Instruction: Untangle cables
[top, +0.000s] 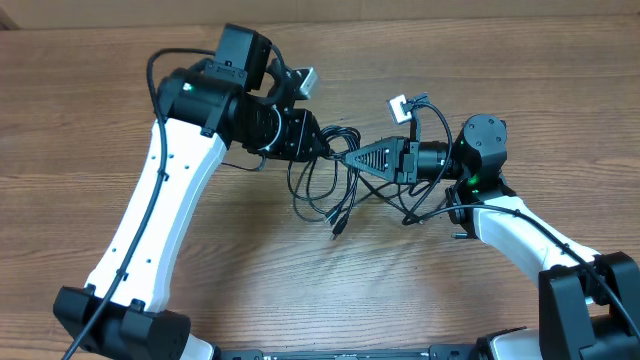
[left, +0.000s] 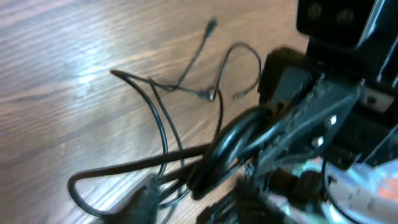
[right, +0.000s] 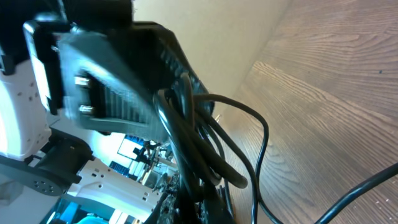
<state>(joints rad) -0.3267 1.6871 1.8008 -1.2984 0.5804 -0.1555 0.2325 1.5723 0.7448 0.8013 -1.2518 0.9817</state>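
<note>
cables (top: 318, 195) between left gripper (top: 322, 141) and right gripper (top: 350, 158), wooden table (top: 400, 290) beneath

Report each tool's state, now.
Left tool: partly open; cannot be told whether it is moving.
Right tool: closed, holding the cables.

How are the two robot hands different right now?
The right gripper points left with its jaws pinched shut on the cables. The left gripper points right, and its jaws are partly open, though whether they are moving cannot be told. In the overhead view, the left gripper sits slightly higher than the right gripper. Both are black, and both meet at the same tangle of cables.
</note>
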